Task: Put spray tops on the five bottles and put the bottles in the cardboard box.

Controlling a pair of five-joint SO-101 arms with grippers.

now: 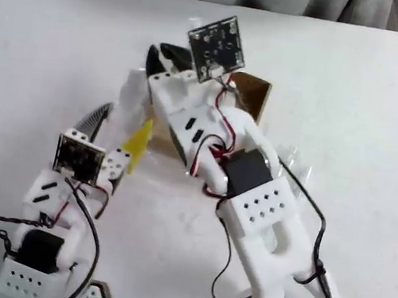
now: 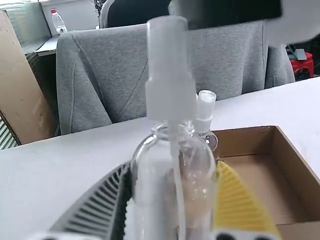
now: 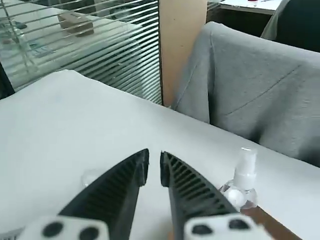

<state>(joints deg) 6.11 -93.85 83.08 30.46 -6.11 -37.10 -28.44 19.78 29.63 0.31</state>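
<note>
A clear bottle (image 2: 170,190) with a frosted white spray top (image 2: 169,75) on its neck and a dip tube running down inside sits clamped in the left pincer (image 2: 172,172). A second bottle (image 3: 244,187), also capped, stands upright inside the open brown cardboard box (image 2: 285,150).

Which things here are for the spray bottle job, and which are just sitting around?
For the job: cardboard box; held bottle with its spray top on, gripped by the left gripper; second bottle, also topped, in the box.

Just lying about: grey chair behind the table; window blinds.
</note>
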